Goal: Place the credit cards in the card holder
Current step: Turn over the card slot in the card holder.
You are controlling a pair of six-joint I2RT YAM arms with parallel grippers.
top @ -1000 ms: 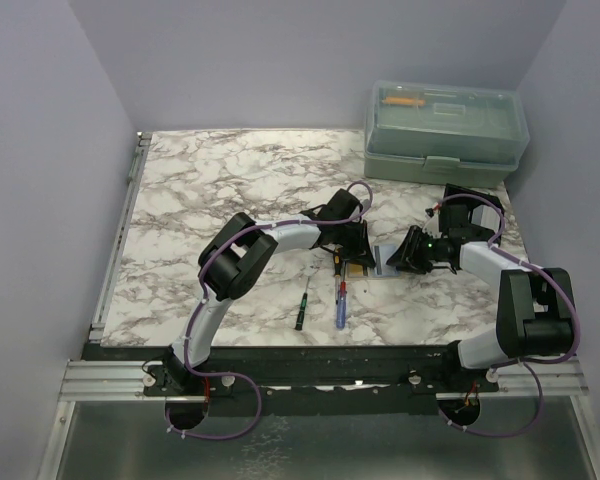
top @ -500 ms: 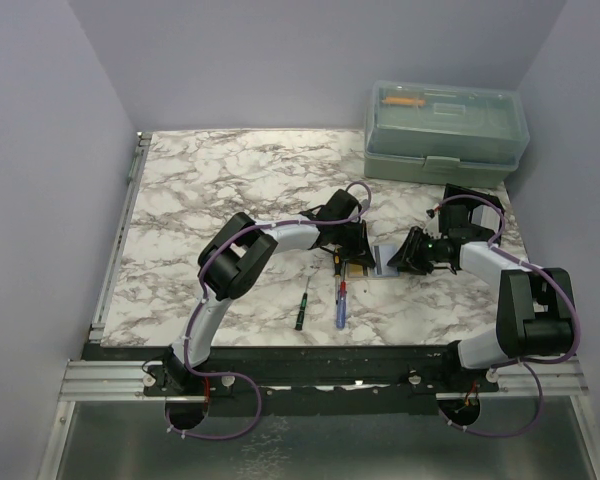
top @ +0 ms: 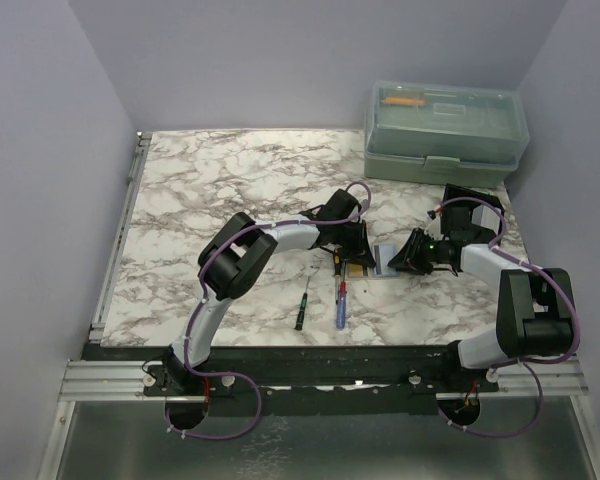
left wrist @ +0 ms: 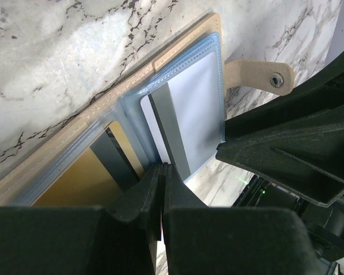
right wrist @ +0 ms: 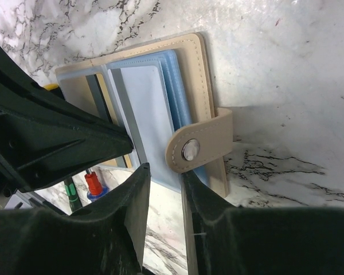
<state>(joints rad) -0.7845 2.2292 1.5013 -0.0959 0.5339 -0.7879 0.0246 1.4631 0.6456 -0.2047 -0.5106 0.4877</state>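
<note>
The tan card holder (top: pixel 372 262) lies open on the marble between my two grippers. In the left wrist view its tan edge (left wrist: pixel 132 77) frames clear blue sleeves. One sleeve holds a pale card (left wrist: pixel 195 109) with a grey stripe. The other holds a gold card (left wrist: pixel 86 177) with a dark stripe. My left gripper (left wrist: pixel 162 167) is shut, its tips at the sleeves' near edge between the two cards. My right gripper (right wrist: pixel 165 175) is mostly shut, its jaws at the near edge of the pale card (right wrist: pixel 143 103). The snap strap (right wrist: pixel 189 150) lies folded over by its right finger.
A translucent green toolbox (top: pixel 445 130) stands at the back right. A green screwdriver (top: pixel 301 308) and a blue one with a red collar (top: pixel 340 303) lie in front of the holder. A black object (top: pixel 475 205) sits behind the right arm.
</note>
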